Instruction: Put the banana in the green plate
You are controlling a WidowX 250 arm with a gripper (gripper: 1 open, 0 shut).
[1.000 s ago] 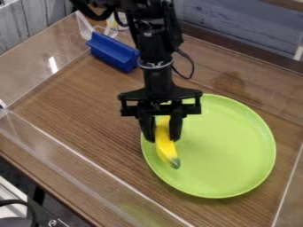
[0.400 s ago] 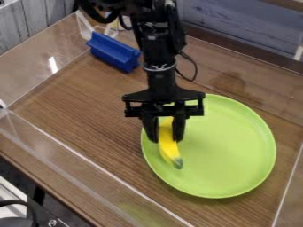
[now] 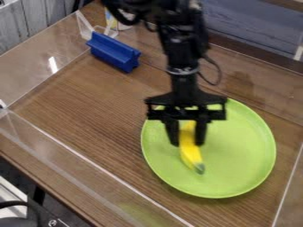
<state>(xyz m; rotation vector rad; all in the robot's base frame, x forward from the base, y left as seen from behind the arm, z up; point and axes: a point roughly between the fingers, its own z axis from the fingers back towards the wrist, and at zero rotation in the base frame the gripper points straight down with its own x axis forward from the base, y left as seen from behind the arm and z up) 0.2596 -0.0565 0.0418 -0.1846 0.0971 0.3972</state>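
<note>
My claw [image 3: 186, 136] has just slid over to the right of the picture, and the yellow banana [image 3: 192, 156] came along with it, so now it is farther in from the near-left edge of the big green plate [image 3: 243, 160] than it was a moment ago. The claw is closed on the top end of the banana, and the dark tip points down over the plate, but I can't tell if it touches. I think that is a good spot, so next I should lower it if there is a gap, then let go gently so it doesn't roll.
</note>
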